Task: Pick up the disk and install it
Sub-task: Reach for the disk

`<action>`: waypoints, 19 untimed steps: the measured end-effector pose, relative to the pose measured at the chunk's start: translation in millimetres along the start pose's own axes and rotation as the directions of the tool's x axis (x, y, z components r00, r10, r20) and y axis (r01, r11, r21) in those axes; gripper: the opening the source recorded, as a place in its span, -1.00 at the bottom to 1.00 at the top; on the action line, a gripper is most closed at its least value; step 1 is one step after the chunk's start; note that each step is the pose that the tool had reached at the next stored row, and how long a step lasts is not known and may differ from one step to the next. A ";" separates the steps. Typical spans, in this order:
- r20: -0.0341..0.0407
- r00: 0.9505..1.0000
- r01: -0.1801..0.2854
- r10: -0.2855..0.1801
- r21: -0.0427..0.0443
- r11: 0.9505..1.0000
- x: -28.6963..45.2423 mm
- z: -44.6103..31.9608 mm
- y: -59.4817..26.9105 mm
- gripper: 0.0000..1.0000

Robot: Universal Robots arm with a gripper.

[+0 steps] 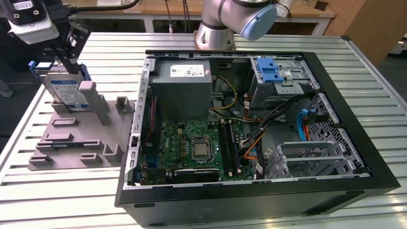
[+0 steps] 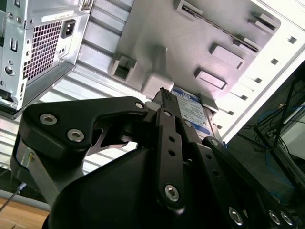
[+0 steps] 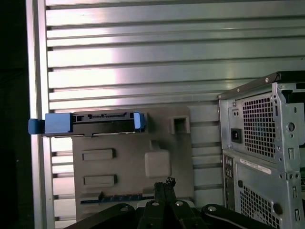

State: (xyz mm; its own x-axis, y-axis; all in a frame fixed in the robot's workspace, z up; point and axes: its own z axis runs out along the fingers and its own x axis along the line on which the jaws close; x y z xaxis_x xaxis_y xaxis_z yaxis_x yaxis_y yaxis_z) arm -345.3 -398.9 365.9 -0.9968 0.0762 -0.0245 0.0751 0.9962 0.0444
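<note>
This is a robotics lab or test workshop. A robot arm (image 1: pixel 219 28) rises from a slatted aluminium worktop (image 1: pixel 64 200). On the worktop an opened computer case (image 1: pixel 254 202) lies with its circuit board (image 1: pixel 190 148) bare, beside a grey moulded fixture (image 1: pixel 70 143) that holds the disk (image 1: pixel 64 93) upright. Wooden benches (image 1: pixel 171 5) stand behind.

On the worktop (image 1: pixel 57 195), the disk (image 1: pixel 66 93) stands on edge in a grey holder (image 1: pixel 70 138), open from above where the gripper (image 1: pixel 68 61) hangs, with a grey post (image 1: pixel 87 98) just beside it. The walls of the open computer case (image 1: pixel 254 191) rise to the exterior view's right. Inside, loose cables (image 1: pixel 279 112) cross the gap beside the drive cage (image 1: pixel 279 78), and a grey box (image 1: pixel 183 90) fills one corner.
</note>
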 end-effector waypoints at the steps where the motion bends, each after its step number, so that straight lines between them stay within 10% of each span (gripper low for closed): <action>1: 0.000 1.000 0.000 0.000 0.000 1.000 0.6 0.1 -0.1 -0.79; 10: 0.000 1.000 0.000 0.000 0.000 1.000 10.2 0.7 1.1 -0.79; 19: 0.000 1.000 0.000 0.000 0.000 1.000 35.3 2.9 21.8 -0.79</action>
State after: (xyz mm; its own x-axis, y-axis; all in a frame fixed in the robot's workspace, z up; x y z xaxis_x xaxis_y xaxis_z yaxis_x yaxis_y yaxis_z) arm -378.7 -374.3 363.1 -0.9968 0.0761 -0.0243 0.0750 0.9962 0.0443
